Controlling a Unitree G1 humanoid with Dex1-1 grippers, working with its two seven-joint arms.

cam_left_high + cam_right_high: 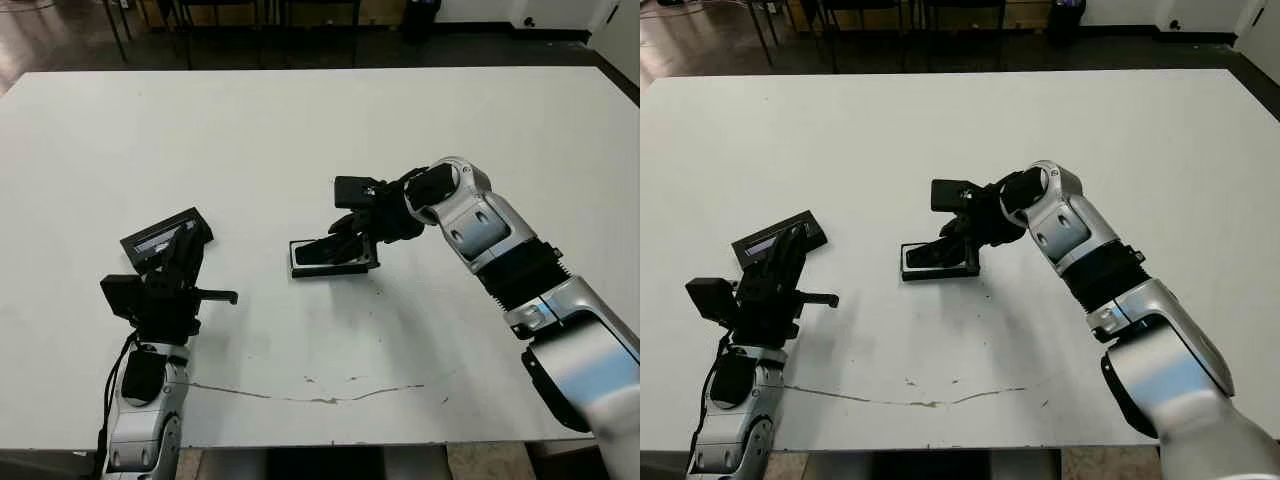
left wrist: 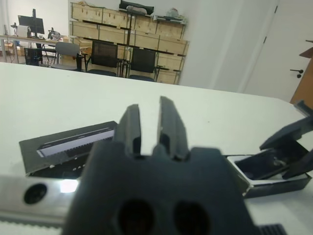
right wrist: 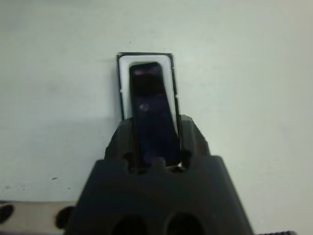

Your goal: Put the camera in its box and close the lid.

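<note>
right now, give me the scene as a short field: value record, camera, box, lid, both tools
camera: held between the right tool's fingers, tilted, far end down in the box
box: on the white table, near the middle, white lining showing
lid: off the box, on the table beyond the left tool
right tool: shut on the camera, over the box
left tool: holds nothing, fingers slightly apart, beside the lid

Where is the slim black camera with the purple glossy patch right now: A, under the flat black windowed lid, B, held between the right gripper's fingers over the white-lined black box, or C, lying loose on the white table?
B: the right wrist view shows the camera between the right gripper's fingers, over the box; the lid lies apart.
</note>
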